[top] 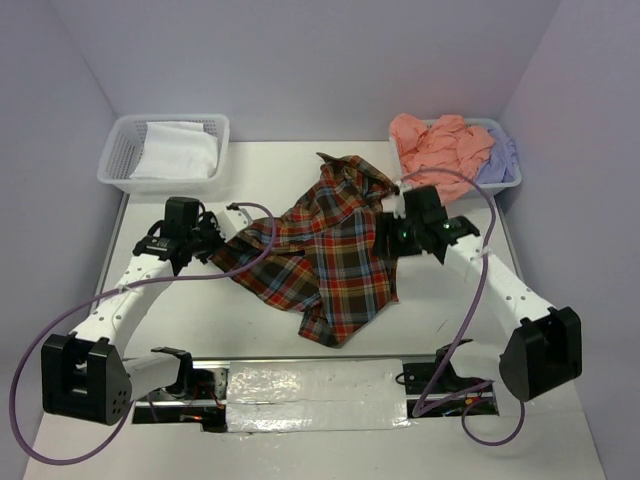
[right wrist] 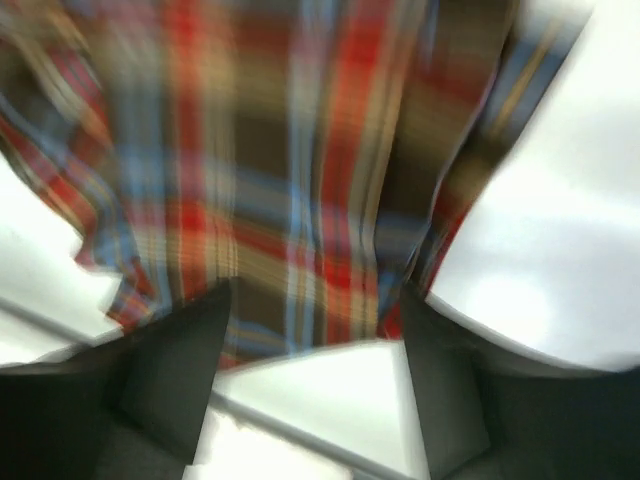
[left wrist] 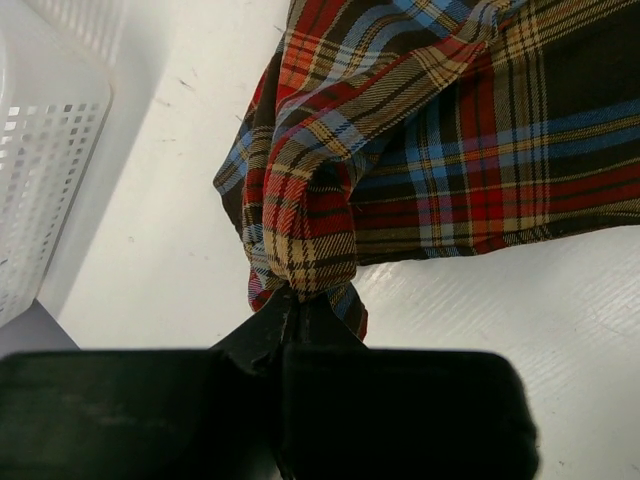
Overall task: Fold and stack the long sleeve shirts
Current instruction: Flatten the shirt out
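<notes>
The plaid shirt (top: 325,250) lies crumpled and spread on the white table, centre. My left gripper (top: 218,238) is shut on a bunched edge of the plaid shirt (left wrist: 305,250) at its left side; its fingers (left wrist: 262,330) are pressed together on the cloth. My right gripper (top: 388,232) is at the shirt's right edge, jaws spread wide over the plaid cloth (right wrist: 290,170); that view is blurred and nothing is held between the fingers (right wrist: 175,365). The salmon-pink shirt (top: 435,145) and the lavender shirt (top: 500,155) lie heaped in the back right basket.
A white lattice basket (top: 120,165) at the back left holds a folded white cloth (top: 175,150); its wall shows in the left wrist view (left wrist: 40,150). A second white basket (top: 505,183) stands at the back right. Purple cables loop beside both arms. A foil strip (top: 315,385) lies at the near edge.
</notes>
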Robot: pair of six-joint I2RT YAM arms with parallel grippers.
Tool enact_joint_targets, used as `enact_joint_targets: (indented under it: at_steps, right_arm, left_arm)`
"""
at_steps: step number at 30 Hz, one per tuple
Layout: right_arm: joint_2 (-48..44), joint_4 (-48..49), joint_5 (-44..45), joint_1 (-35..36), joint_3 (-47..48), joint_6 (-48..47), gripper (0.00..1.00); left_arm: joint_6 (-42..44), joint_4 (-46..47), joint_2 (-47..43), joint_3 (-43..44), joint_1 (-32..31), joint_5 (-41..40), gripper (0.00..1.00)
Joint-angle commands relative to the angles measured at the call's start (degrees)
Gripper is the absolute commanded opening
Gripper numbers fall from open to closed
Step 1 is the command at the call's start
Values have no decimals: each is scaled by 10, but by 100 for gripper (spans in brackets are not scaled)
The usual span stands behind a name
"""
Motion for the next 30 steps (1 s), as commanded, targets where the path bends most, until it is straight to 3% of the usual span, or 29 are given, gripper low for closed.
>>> enact_joint_targets:
  at_steps: [1, 5, 8, 12, 18, 20, 21, 24, 25, 27, 28, 30]
  right_arm:
    - [-45, 59, -66, 3, -104, 63, 79]
    - [-39, 115, -86, 2, -193, 83, 89]
    - [-9, 149, -97, 2, -197, 85, 80]
    - [-2, 174, -87, 3, -196, 83, 57]
    - [-12, 191, -75, 4, -208, 75, 50]
    - [-3, 191, -78, 4, -205, 75, 42]
    - [5, 190, -79, 4, -203, 76, 31]
    - [9, 183, -68, 4, -199, 81, 8]
    - [6, 171, -54, 5, -194, 78, 6]
    - [-3, 152, -32, 5, -188, 72, 6]
    - [-7, 132, -12, 6, -181, 64, 11]
    - [-12, 118, -3, 6, -176, 52, 37]
  left_arm:
    - [-17, 25, -16, -6, -2, 9, 0]
    - [-20, 29, -16, -5, -3, 13, 0]
    - [-17, 31, -16, -5, -2, 12, 0]
    - [-16, 30, -21, -8, -2, 6, 0]
    - [-11, 38, -25, -17, -2, -8, 0]
    - [-8, 41, -23, -16, -2, -10, 0]
    - [-7, 42, -23, -16, -2, -11, 0]
    - [-5, 44, -20, -13, -2, -12, 0]
    - [-4, 45, -19, -12, -2, -12, 0]
    - [-4, 44, -18, -13, -2, -12, 0]
    - [-3, 44, -18, -15, -2, -12, 0]
    - [-5, 47, -19, -16, -2, -13, 0]
